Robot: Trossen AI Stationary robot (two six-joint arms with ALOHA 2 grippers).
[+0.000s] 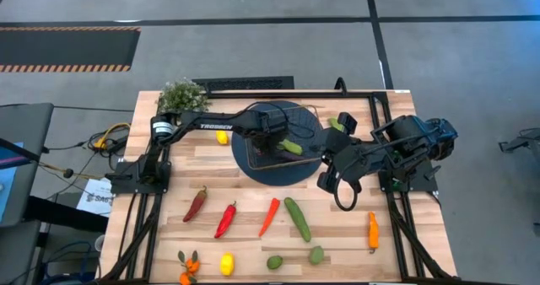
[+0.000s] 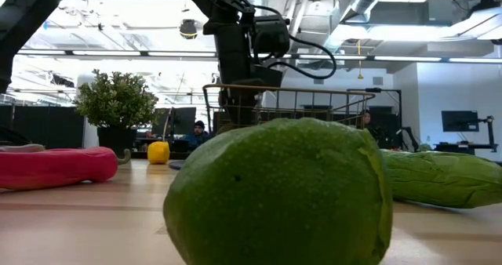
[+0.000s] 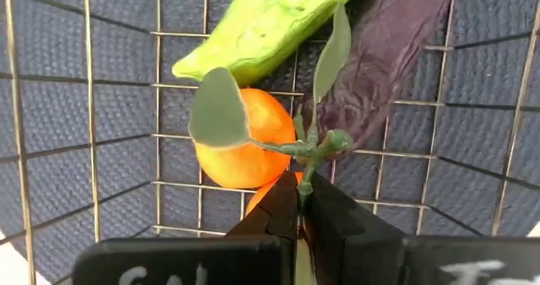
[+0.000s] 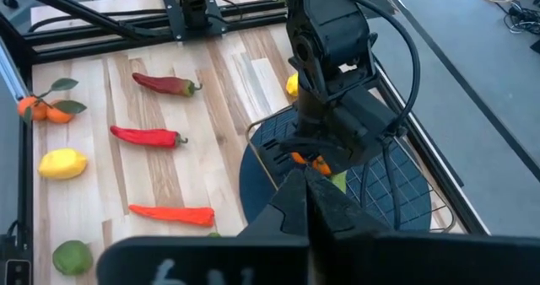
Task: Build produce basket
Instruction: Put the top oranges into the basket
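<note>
1. Three pieces sit in the wire basket (image 1: 278,142) at the worktop's far middle: a cucumber (image 3: 261,24), an eggplant (image 3: 380,57), tangerines (image 3: 245,137).
2. Your left hand (image 3: 299,202) is clamped on the tangerine stem there.
3. Your right hand (image 4: 308,192) is closed, empty, beside the basket.
4. Peppers (image 1: 224,220), a lemon (image 1: 226,264) and limes (image 1: 274,262) remain along the near edge.

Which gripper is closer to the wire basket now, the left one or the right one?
Left. The left gripper is inside the basket, shut on the tangerines. The right gripper sits beside the basket, outside it.
</note>
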